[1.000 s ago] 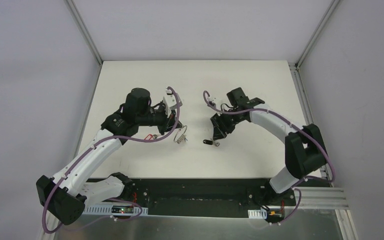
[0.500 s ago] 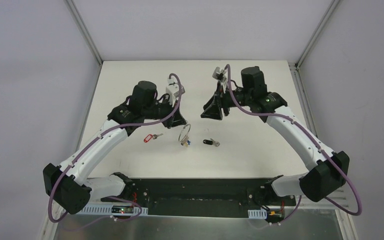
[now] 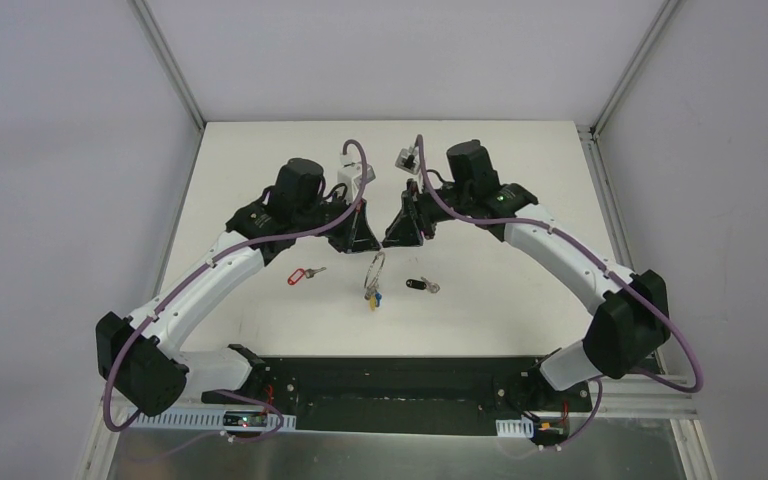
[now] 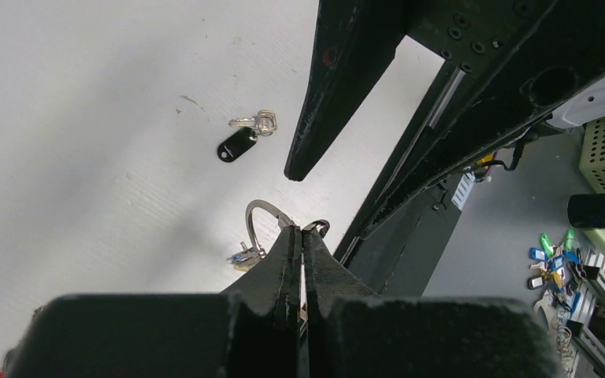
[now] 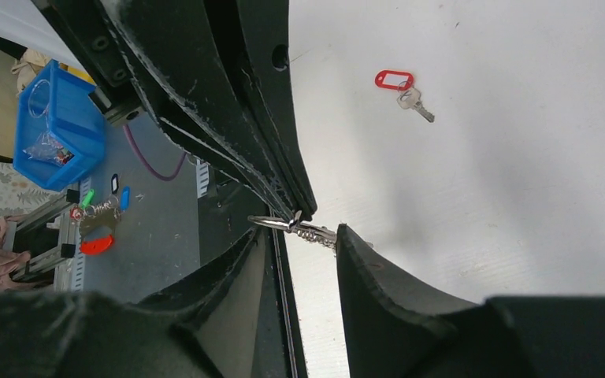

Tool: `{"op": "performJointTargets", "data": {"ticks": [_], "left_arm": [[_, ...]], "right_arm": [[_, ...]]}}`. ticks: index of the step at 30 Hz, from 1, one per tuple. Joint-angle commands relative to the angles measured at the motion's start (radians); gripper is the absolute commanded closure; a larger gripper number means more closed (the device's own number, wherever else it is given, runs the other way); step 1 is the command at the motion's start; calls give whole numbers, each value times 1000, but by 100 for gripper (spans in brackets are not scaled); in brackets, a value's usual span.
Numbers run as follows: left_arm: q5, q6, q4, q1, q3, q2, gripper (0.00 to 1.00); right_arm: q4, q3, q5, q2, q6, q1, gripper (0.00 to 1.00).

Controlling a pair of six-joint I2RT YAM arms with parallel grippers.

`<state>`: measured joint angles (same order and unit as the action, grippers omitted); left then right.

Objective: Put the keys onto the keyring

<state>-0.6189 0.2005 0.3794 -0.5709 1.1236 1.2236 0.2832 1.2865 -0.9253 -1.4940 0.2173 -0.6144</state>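
My left gripper [image 3: 364,246] is shut on the keyring [image 3: 374,270], a thin silver ring whose bunch of keys with blue and yellow tags [image 3: 372,298] hangs below. In the left wrist view the jaws [image 4: 301,230] pinch the keyring [image 4: 254,220]. My right gripper [image 3: 393,243] is open, and its fingertips [image 5: 301,231] straddle the ring's top edge [image 5: 315,233] as they close. The key with the red tag [image 3: 303,273] lies on the table left of the ring and shows in the right wrist view [image 5: 398,82]. The key with the black tag [image 3: 418,285] lies to the right and shows in the left wrist view [image 4: 240,143].
The white table [image 3: 500,159] has metal frame rails at its left and right edges. A black base rail [image 3: 390,380] runs along the near edge. Off the table, a blue bin [image 5: 51,126] and spare tagged keys [image 4: 547,264] sit below.
The left gripper has lifted the keyring so that it hangs upright. The right gripper rose from beside the black-tag key and swung left until its open fingers meet the ring.
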Motion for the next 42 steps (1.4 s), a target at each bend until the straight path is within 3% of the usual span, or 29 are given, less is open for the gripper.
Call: {"op": "performJointTargets", "data": {"ticks": [1,14,24,31,42], "left_arm": [[-10,30,-35,-14,46,-4,100],[2,15,-31,-18,39,-12,100],[-5,-27,-29,-18,30,-16,100],[-110,-168,-82,-18,-33,-78,98],[-293,-222,-127,-18,-61,-76,89]], "right_arm": [[-34,39,-24,-10,-13,-13,60],[-28,44,-63,-37,-18,-27,74],[-40,30,-91,-26,-6,-27,100],[-44,-6,-133,8,60,-15,100],[-14,-19,-196,32,127,-15,100]]}}
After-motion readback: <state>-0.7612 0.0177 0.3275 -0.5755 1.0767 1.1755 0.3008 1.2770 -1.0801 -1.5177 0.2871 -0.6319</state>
